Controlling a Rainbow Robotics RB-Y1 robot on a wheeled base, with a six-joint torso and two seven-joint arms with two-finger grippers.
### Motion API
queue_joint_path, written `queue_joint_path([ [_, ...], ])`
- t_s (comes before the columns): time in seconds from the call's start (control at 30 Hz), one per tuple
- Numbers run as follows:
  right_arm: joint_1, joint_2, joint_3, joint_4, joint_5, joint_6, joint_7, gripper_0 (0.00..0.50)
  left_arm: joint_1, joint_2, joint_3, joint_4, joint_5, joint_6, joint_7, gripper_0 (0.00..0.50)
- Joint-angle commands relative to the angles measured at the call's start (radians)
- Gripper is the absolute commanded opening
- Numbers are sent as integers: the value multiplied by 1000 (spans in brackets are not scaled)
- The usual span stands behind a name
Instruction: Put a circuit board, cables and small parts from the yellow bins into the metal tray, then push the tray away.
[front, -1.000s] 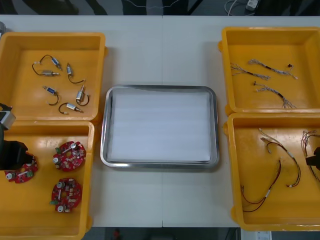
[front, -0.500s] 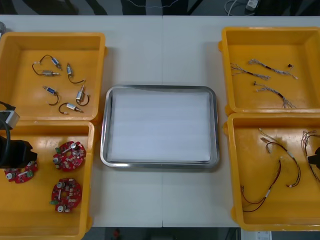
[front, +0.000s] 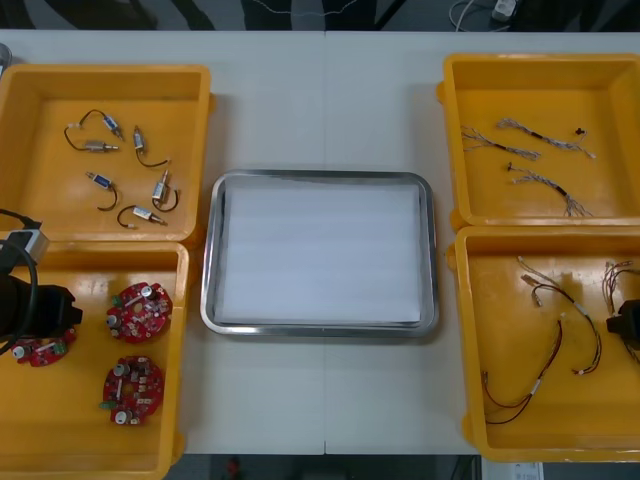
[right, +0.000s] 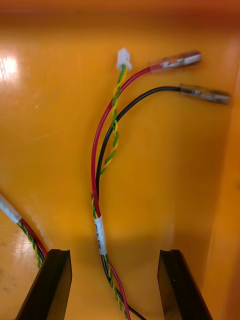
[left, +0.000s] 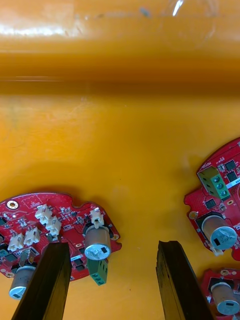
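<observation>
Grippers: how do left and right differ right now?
Left gripper is over the near left bin, a red circuit board only partly between its fingers, off to one side. Right gripper is over the near right bin, a red and yellow cable running between its fingers. Both are open, holding nothing.

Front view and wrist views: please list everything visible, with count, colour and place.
yellow bins: four, two at each table side
metal tray: one, shiny, white inside, between the bins
circuit boards: three, red, left near bin
small metal parts: six, silvery, left far bin
pale cables: about three, whitish-grey, right far bin
red and black cables: several, right near bin
left claw: black, open, over left near bin
right claw: black, open, astride a cable in right near bin
</observation>
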Motion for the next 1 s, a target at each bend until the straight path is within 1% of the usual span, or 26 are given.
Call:
queue_joint_path([
  [0.03, 34, -41, 29, 9, 11, -51, 39, 500, 29, 30, -27, -1, -23, -18, -4, 500],
  [0.27, 47, -37, 43, 14, 7, -64, 34, 500, 40, 31, -57, 13, -50, -53, -2, 500],
  [0.4, 53, -24, 45, 14, 8, -64, 36, 500, 51, 30, -72, 19, -66, -79, -1, 500],
  [0.5, 56, -14, 45, 14, 13, -72, 37, 500, 55, 31, -76, 29, -65, -100, -4, 500],
  [0.77, 57, -7, 45, 14, 5, -77, 37, 500, 58, 25, -76, 30, -69, -100, -7, 500],
  [0.8, 57, -7, 43, 14, 5, -78, 36, 500, 58, 22, -76, 30, -73, -100, -8, 472],
  [0.83, 59, -7, 45, 14, 4, -78, 36, 388, 57, 19, -76, 29, -76, -100, -10, 341],
  [0.87, 59, -5, 43, 14, 4, -78, 36, 337, 58, 19, -76, 29, -77, -100, -10, 270],
  [0.9, 59, -7, 45, 14, 1, -78, 34, 193, 57, 18, -76, 29, -79, -100, -11, 119],
  [0.93, 59, -7, 45, 14, -1, -78, 34, 45, 57, 18, -76, 29, -79, -100, -11, 9],
  [0.97, 59, -7, 45, 14, -1, -78, 33, 0, 57, 18, -76, 30, -79, -100, -13, 5],
  [1.0, 59, -7, 43, 14, -2, -78, 33, 0, 58, 18, -76, 29, -80, -100, -13, 1],
])
